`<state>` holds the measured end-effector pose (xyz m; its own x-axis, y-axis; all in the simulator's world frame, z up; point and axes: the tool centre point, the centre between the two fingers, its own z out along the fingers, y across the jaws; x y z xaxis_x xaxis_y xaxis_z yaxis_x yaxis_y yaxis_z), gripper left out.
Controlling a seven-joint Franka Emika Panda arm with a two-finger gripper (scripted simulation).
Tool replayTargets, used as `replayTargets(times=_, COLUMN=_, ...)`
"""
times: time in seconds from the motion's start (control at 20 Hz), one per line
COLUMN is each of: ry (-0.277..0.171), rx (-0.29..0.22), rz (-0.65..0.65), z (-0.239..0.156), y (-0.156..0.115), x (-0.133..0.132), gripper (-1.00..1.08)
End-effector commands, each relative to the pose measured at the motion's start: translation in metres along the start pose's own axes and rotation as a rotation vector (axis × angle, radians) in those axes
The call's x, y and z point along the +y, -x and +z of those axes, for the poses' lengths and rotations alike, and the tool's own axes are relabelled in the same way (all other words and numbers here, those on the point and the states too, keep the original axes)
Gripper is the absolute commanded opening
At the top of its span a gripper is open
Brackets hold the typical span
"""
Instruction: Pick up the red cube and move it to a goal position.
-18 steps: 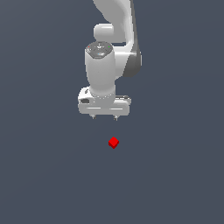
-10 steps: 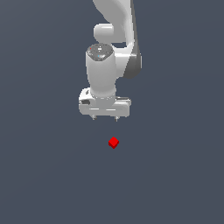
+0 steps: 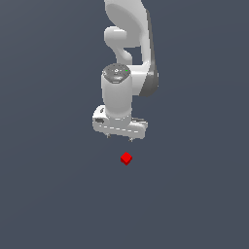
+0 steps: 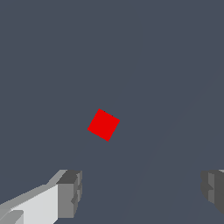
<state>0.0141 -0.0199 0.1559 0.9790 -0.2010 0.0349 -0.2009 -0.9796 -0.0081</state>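
Observation:
The red cube (image 3: 126, 158) is a tiny bright red block lying on the dark grey floor, a little in front of the white arm in the exterior view. My gripper (image 3: 119, 137) hangs above and just behind it, pointing down, not touching it. In the wrist view the red cube (image 4: 103, 124) lies turned at an angle ahead of my gripper (image 4: 142, 192). Both grey fingertips (image 4: 70, 192) stand wide apart with nothing between them, so the gripper is open.
A plain dark grey floor (image 3: 58, 194) fills both views. The white arm (image 3: 129, 39) rises behind the gripper. No other objects show.
The gripper has come down a little toward the red cube. The cube has not moved.

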Motion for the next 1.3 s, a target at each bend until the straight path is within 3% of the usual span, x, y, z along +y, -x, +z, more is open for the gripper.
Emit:
replayTargets(times=0.0, ry=0.002, rx=-0.003, rz=0.050, z=0.014, y=-0.001, x=-0.004, gripper=1.00)
replayTargets(times=0.7, ry=0.015, rx=-0.024, rz=0.385, z=0.105, y=-0.016, x=-0.027, gripper=1.00)
replayTargets(times=1.25, ry=0.017, rx=-0.032, rz=0.505, z=0.137, y=-0.024, x=-0.034, gripper=1.00)
